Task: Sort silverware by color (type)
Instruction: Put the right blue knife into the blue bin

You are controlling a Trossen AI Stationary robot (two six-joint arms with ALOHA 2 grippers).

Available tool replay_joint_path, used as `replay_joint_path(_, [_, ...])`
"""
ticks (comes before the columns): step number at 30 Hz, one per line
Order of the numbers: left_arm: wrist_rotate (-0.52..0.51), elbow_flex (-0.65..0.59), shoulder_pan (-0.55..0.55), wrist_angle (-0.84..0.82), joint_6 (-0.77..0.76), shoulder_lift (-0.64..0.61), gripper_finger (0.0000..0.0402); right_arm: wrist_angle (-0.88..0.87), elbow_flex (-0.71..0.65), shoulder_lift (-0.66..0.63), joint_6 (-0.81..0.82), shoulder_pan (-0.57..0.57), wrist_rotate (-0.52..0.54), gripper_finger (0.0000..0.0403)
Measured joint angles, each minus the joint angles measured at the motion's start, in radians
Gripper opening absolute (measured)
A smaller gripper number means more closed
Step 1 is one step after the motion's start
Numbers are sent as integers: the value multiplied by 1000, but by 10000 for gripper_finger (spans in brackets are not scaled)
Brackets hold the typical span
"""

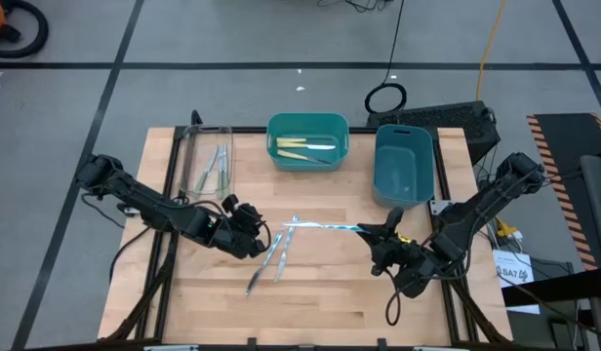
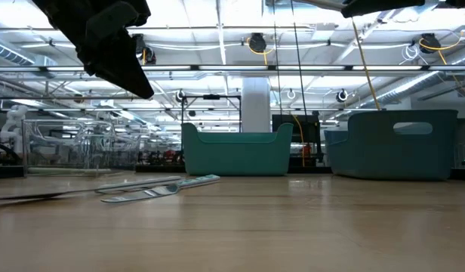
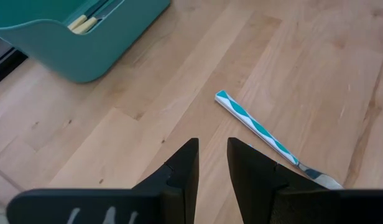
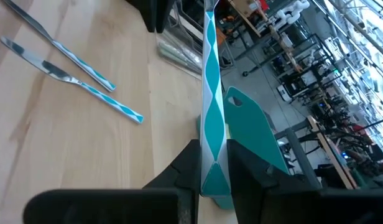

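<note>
My right gripper (image 1: 379, 237) hovers over the table's right half, shut on a light blue-handled utensil (image 1: 325, 227) that sticks out toward the table's left. Two more blue-handled utensils (image 1: 271, 255) lie flat on the wood at mid-table; both show in the right wrist view. My left gripper (image 1: 250, 232) hangs just left of them, open by a narrow gap (image 3: 212, 165), with one blue-handled utensil (image 3: 260, 127) lying beside its fingers. Yellow-handled utensils (image 1: 305, 148) lie in the teal bin (image 1: 273, 132), and pale green ones (image 1: 218, 171) in the clear tray (image 1: 188, 146). My right gripper pinches the utensil's blue-and-white handle near its free end (image 4: 211, 149) between the two fingers (image 4: 190, 165). The fingers point toward the table's left, and the utensil lies along them, reaching out ahead. It is lifted clear of the table.
A blue bin (image 1: 403, 161) stands at the far right beside the teal bin, and a black device (image 1: 447, 119) sits behind it at the table's far edge. Bare wood (image 1: 320, 302) fills the near part of the table. Bins and tray line the far side (image 2: 236, 151).
</note>
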Motion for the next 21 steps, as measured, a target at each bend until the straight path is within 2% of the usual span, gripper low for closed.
replay_joint_path(4, [0, 0, 0, 0, 0, 0, 92, -9, 7, 0, 16, 0, 0, 49])
replay_joint_path(9, [0, 0, 0, 0, 0, 0, 92, -139, 98, -1, 169, -11, -1, 49])
replay_joint_path(12, [0, 0, 0, 3, 0, 0, 92, -314, 180, -1, 294, -25, -17, 49])
replay_joint_path(21, [0, 0, 0, 22, 4, 0, 92, -889, 376, -1, 762, -130, -215, 49])
